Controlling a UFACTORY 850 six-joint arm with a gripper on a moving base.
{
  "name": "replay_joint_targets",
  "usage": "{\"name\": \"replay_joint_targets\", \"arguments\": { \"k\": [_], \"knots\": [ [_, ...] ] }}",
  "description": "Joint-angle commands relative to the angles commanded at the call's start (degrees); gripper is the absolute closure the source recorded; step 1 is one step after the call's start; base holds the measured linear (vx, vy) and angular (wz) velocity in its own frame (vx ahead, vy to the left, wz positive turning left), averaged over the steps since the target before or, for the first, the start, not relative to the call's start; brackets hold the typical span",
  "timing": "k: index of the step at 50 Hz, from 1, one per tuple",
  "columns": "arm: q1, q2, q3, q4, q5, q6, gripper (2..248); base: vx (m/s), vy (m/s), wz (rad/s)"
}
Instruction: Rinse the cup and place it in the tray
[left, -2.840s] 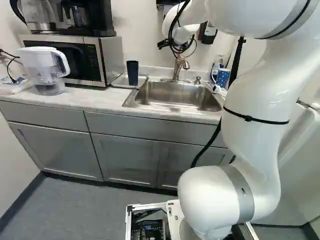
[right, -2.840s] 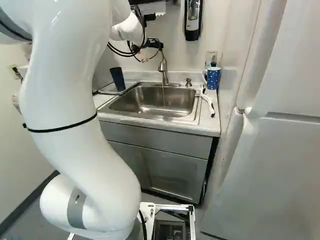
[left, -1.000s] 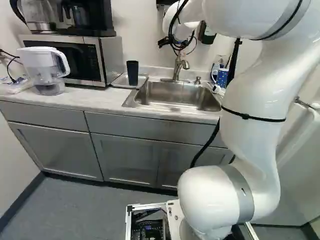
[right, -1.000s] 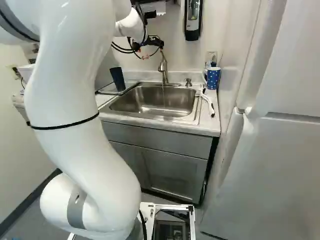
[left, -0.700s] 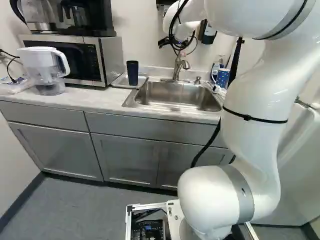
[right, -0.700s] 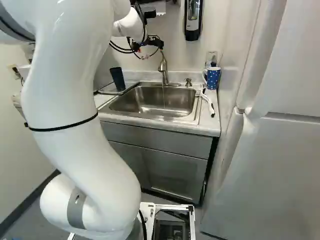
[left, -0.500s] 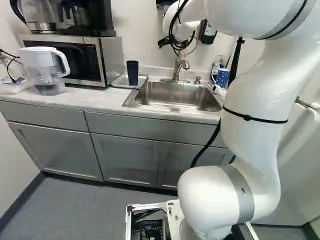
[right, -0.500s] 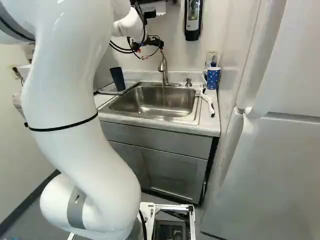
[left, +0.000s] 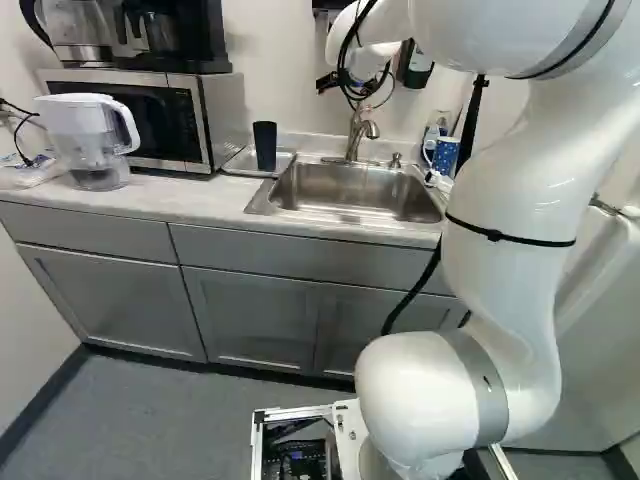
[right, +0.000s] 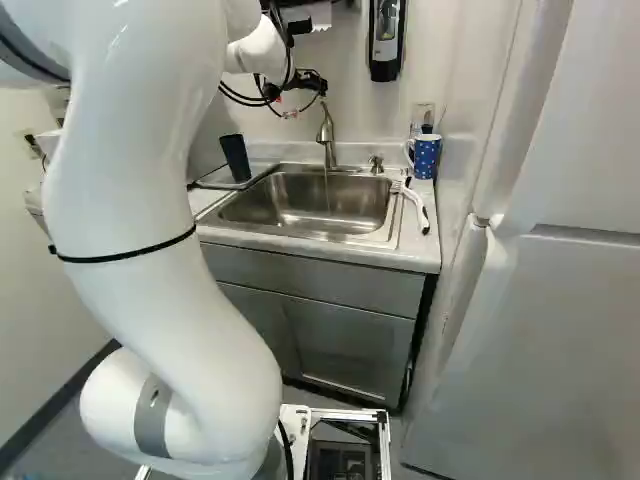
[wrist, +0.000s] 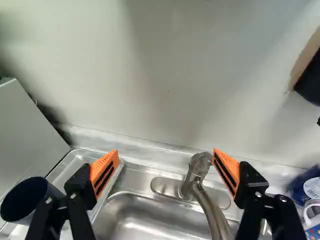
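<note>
**While water (right: 328, 192) runs into the sink (right: 290, 205), a dark cup (left: 265, 146) stands mouth-up in the tray (left: 237, 164)**

With its long axis vertical and its rim facing the ceiling, the cup stands on the side of the sink nearer the microwave (left: 190, 125). The wrist view looks into the dark mouth, which the left base view shows mostly from the side. Only the left base view takes in a white-lidded water pitcher (left: 92, 135) on the counter (left: 160, 200); the right base view adds the whole white-handled brush (right: 417, 208) by the sink's edge, near a blue dotted mug (right: 427, 156).

Rising from the joint at the foot of both base views, the white arm (left: 520, 220) curves upward, bends over at the top and reaches forward to the wall, carrying the gripper (right: 308, 87) high near the faucet (right: 327, 132). Its orange-padded fingers (wrist: 103, 172) are spread wide in the wrist view, the faucet showing between them and the cup off to one side, just beyond one finger. Whether either finger touches the faucet cannot be told.
</note>
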Motion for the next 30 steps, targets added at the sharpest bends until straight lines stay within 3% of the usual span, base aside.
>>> {"name": "replay_joint_targets", "arguments": {
  "k": [17,30],
  "knots": [
    [-0.04,-3.59,-4.05,0.0,-0.13,0.0,3,0.0,0.0,0.0],
    [0.07,-3.78,-4.27,0.0,-3.28,0.0,3,0.0,0.0,0.0]
  ]
}}
